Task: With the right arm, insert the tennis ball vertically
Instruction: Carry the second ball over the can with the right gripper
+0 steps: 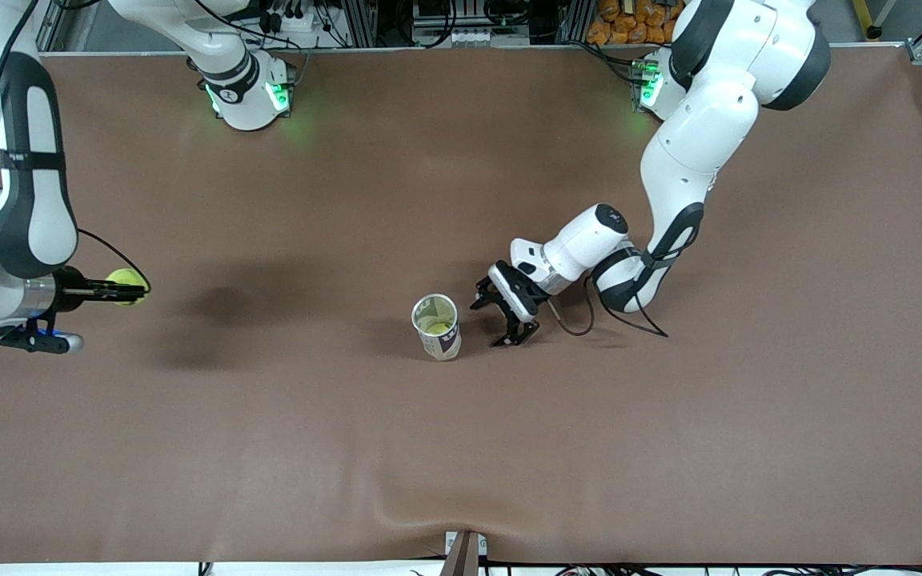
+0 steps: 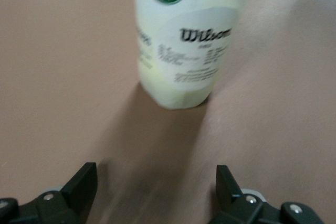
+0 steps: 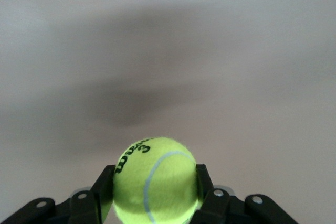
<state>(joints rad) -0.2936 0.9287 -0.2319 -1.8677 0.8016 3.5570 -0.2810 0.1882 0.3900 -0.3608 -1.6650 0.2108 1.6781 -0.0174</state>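
Here, right claw clamping tennis ball, left claw spread wide beside Wilson can

The can stood upright on the table, about midway between the two arms' ends and nearer the front-camera edge than the base edge. The left gripper sat low just beside the can, toward the left arm's end, fingers spread, not touching it. The right gripper was over the right arm's end of the table, near that edge, well apart from the can, with the tennis ball between its fingers.
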